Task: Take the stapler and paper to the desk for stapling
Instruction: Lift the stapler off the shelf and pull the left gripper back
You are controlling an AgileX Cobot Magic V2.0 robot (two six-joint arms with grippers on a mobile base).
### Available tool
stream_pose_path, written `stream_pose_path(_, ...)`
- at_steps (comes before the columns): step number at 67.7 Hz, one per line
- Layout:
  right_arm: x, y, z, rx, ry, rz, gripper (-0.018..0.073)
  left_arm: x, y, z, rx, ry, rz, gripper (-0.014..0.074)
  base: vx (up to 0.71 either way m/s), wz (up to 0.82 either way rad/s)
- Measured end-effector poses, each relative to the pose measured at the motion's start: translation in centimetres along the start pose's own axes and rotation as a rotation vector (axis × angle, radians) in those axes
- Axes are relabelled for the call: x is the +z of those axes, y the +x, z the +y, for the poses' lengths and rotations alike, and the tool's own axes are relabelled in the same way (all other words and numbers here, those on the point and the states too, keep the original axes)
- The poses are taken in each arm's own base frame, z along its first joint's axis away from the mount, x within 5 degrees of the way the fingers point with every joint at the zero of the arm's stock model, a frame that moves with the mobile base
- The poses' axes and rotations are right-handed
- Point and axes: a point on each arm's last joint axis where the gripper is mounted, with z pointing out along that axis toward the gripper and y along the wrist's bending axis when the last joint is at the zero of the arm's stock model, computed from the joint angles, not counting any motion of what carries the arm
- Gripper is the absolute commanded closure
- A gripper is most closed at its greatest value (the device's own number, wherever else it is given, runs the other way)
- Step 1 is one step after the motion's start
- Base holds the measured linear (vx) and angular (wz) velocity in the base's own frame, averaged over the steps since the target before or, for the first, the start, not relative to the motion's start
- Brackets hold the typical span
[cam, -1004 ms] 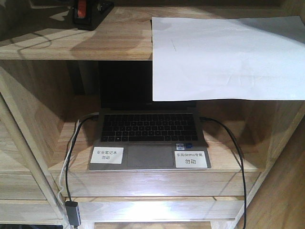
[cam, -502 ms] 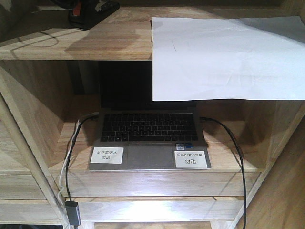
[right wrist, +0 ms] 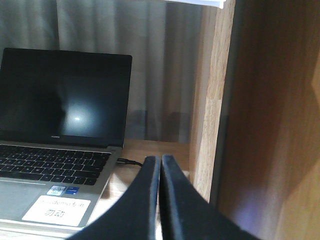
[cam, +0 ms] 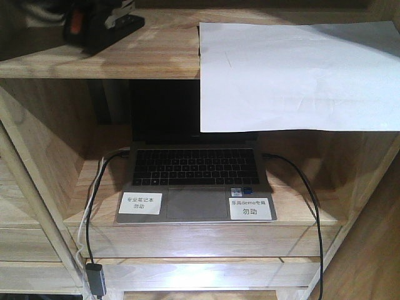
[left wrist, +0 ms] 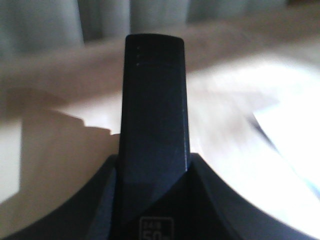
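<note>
The black stapler (cam: pixel 94 28), orange-red patch on top, is at the far left of the top shelf (cam: pixel 144 56). In the left wrist view the stapler (left wrist: pixel 154 100) points straight away, clamped between the dark fingers of my left gripper (left wrist: pixel 152 172), and the picture is motion-blurred. The white paper (cam: pixel 294 75) lies on the right of the same shelf, its front half hanging over the edge; a corner of the paper (left wrist: pixel 295 145) shows in the left wrist view. My right gripper (right wrist: pixel 160 159) is shut and empty, in front of the laptop compartment. The desk is out of view.
An open laptop (cam: pixel 195 181) with two white labels sits in the compartment under the top shelf, its cables (cam: pixel 309 200) running down both sides. A wooden side panel (right wrist: pixel 215 100) stands just right of my right gripper.
The stapler has shifted left along the top shelf and turned, its orange patch now further left. The paper and laptop have not moved.
</note>
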Motion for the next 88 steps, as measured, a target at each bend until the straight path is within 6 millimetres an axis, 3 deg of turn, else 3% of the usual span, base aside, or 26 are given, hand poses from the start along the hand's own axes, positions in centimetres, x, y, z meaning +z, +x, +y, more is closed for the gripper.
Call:
stream_pose_path(28,0.0,0.0,0.0,0.000,0.000,0.000,0.0568,-13.4,6.9,-1.8,-0.009,0.010,-0.254,0.0603,0.00,0.00)
stream_pose_path(46,0.0,0.0,0.0,0.000,0.000,0.000,0.0568,-19.2,11.9,-2.6,0.022,0.027,-0.256,0.0603,0.00,0.00)
stream_pose_path(69,0.0,0.0,0.0,0.000,0.000,0.000,0.0568,-21.0,19.8,-2.6,0.057,0.032,-0.198,0.0603,0.00,0.00)
stream_pose_path(88,0.0,0.0,0.0,0.000,0.000,0.000,0.0568,-20.5,25.5,-2.3,0.054,0.032,-0.168,0.0603,0.00,0.00)
